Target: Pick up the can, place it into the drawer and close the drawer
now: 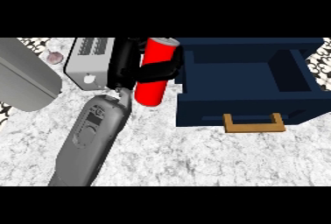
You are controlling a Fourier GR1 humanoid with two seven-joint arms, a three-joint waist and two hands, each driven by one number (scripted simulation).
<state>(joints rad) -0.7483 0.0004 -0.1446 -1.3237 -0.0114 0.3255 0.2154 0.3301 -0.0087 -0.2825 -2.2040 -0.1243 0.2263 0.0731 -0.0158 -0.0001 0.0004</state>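
My hand (132,65) sits in the upper middle of the frame, black fingers and thumb curled round the red can (154,72), pinching it across its mid-body. The can stands roughly upright with a slight tilt, its silver top near the upper edge of the frame and its red base lower down, above the marbled counter (194,157). I cannot tell whether the base touches the counter or hangs just over it.

My grey forearm (90,140) runs from the lower left of the frame up to the wrist.

The dark blue drawer (245,105) lies open at the right of the frame, its inside visible from above, its wooden handle (253,123) on the front face toward the lower edge. The can is just beside the drawer's left wall, outside it.

Behind my hand, upper left of centre, is a grey toaster (87,61). A large grey slab-like object (26,78) fills the far left; I cannot tell what it is. Only one hand shows
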